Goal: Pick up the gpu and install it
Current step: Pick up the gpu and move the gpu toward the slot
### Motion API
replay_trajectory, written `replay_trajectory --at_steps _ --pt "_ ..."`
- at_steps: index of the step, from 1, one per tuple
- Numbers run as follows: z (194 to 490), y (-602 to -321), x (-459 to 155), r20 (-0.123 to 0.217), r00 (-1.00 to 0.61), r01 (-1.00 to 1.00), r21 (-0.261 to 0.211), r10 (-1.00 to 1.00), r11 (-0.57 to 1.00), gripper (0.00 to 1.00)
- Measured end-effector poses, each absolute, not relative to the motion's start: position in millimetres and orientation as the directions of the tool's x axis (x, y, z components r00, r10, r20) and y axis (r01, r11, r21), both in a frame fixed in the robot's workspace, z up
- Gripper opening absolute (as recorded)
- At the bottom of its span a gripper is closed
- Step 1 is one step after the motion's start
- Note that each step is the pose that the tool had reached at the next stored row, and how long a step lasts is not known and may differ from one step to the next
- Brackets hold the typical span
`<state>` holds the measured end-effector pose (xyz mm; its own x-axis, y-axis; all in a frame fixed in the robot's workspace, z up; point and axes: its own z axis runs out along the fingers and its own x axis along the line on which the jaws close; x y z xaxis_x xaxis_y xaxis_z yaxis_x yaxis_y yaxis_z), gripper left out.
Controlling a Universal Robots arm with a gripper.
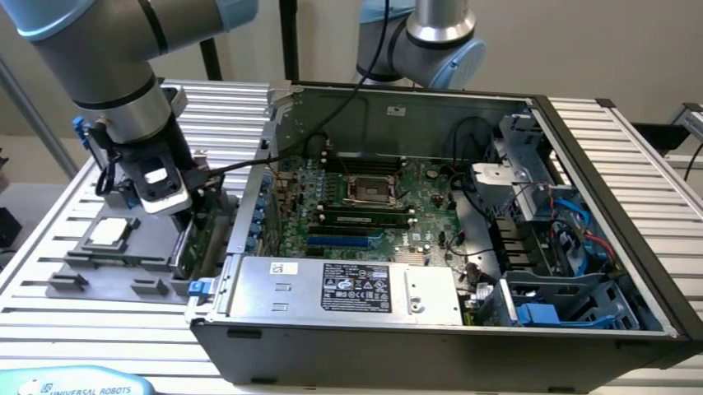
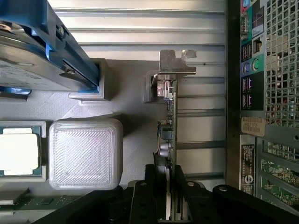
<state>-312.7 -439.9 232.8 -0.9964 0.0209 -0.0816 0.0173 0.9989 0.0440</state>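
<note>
End effector pinches the upright gpu over grey tray, ribbed metal table.

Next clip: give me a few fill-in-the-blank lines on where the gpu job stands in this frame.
1. The gpu stands on its ___ in the grey holder, outside the computer case.
2. The gripper is positioned at the ___, not at the motherboard.
3. The hard drive near the gpu has ___ rails.
Missing words: edge; gpu; blue.
</note>
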Motion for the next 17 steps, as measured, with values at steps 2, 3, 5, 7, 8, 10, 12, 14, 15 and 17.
replay_trajectory --at_steps 2,3,5,7,8,10,12,14,15,17 --pt "233 -440 -312 -0.082 -0.997 0.010 0.044 0.013 0.999 0.27" --pt "233 -440 -312 -0.082 -0.997 0.009 0.044 0.013 0.999 0.27" --pt "233 -440 -312 -0.082 -0.997 0.009 0.044 0.012 0.999 0.27" --pt "233 -440 -312 -0.082 -0.997 0.009 0.044 0.012 0.999 0.27" --pt "233 -440 -312 -0.082 -0.997 0.009 0.044 0.012 0.999 0.27" --pt "234 -440 -312 -0.082 -0.997 0.009 0.045 0.012 0.999 0.27" --pt "238 -440 -312 -0.080 -0.997 0.009 0.044 0.012 0.999 0.27" --pt "241 -440 -312 -0.077 -0.997 0.009 0.044 0.012 0.999 0.27" --pt "243 -440 -312 -0.077 -0.997 0.009 0.044 0.012 0.999 0.27" --pt "248 -440 -312 -0.075 -0.997 0.009 0.044 0.012 0.999 0.27"
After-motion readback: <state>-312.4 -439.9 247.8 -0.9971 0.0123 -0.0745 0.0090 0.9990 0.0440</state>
